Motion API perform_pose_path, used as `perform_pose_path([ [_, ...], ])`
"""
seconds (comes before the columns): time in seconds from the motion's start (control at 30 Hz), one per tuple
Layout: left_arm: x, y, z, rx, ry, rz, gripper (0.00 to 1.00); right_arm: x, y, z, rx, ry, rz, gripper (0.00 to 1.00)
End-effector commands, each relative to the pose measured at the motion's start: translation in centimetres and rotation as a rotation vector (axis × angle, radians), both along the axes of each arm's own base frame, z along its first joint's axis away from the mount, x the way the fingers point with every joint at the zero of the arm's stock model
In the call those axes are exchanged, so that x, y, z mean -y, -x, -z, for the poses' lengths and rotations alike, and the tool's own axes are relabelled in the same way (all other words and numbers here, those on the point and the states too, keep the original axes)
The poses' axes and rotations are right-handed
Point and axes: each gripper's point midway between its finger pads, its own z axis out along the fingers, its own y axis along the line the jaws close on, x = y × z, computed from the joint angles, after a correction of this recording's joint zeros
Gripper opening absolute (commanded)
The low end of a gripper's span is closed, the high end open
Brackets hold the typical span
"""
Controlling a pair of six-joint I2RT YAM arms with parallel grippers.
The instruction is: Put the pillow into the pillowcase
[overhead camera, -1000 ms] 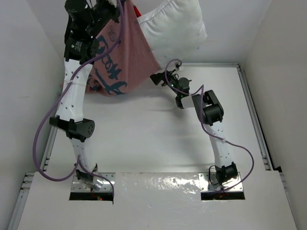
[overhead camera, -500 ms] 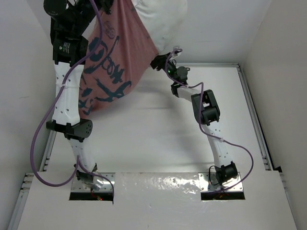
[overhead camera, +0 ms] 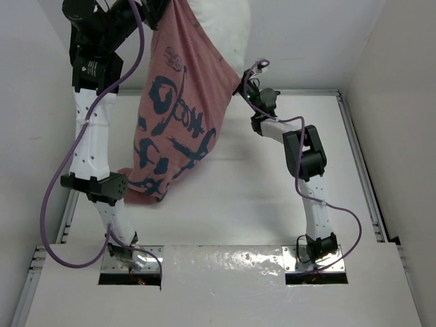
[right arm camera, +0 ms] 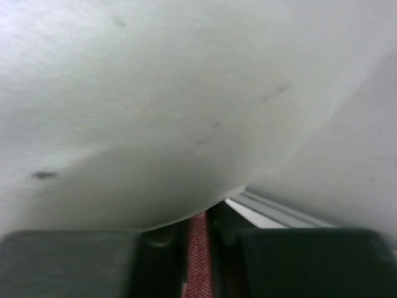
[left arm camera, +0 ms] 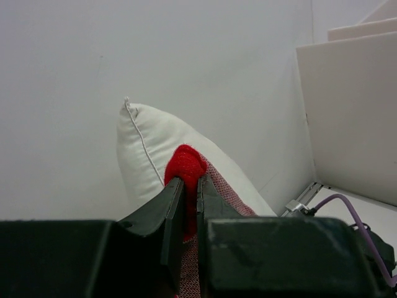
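— Where is the pillowcase (overhead camera: 176, 116)?

— Hoisted high over the far left part of the table (overhead camera: 231, 204), pale pink side out, with the dark lettering showing. It hangs in a long drape, and its lower end is bunched near the table's left edge, beside the left arm's elbow. I cannot tell whether that end touches the surface.

— And the pillow (overhead camera: 228, 30)?

— At the top of the sack, above the far edge. A white bulge sticks out of the opening, and one seamed corner pokes up in the left wrist view.

— What is the left gripper (left arm camera: 188, 186) doing?

— Its jaws are pressed together on a red fold of the pillowcase rim, with the pillow just behind the fold.

— The right gripper (right arm camera: 197, 233)?

— It is at the sack's right edge, near the far side of the table. Its jaws stand narrow, with a strip of red weave pinched between them. The pillow's white underside fills most of that wrist view and presses close above the fingers.
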Motion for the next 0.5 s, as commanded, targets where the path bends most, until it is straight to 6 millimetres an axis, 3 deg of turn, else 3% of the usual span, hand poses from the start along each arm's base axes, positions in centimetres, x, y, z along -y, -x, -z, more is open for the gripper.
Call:
perform_pose_path([
  [0.0,-1.2,6.5,-6.6,0.233,0.019,-0.001,0.00,2.1,9.3,-13.0,0.484,-0.155,-0.048,0.18],
  [0.03,-1.2,6.5,-6.4,0.229,0.011,0.000,0.00,2.3,10.3,-14.2,0.513,-0.144,-0.049,0.18],
  [0.1,-0.7,5.3,-4.8,0.185,-0.006,0.013,0.00,2.4,11.1,-14.0,0.508,-0.120,-0.045,0.11],
  [0.13,-0.6,5.2,-4.5,0.177,-0.008,0.020,0.00,3.0,12.1,-15.8,0.554,-0.117,-0.017,0.08],
  [0.2,0.2,4.2,-2.9,0.132,-0.009,0.064,0.00,3.7,12.6,-16.6,0.580,-0.106,0.039,0.04],
  [0.37,2.2,3.6,-1.0,0.108,-0.011,0.193,0.00,5.5,16.8,-22.8,0.772,-0.089,0.131,0.02],
  [0.43,2.7,4.0,-1.4,0.147,-0.007,0.237,0.00,6.6,18.2,-25.2,0.885,-0.052,0.230,0.01],
  [0.47,2.9,4.4,-1.5,0.163,-0.014,0.261,0.00,7.4,20.0,-27.7,0.954,-0.055,0.262,0.01],
])
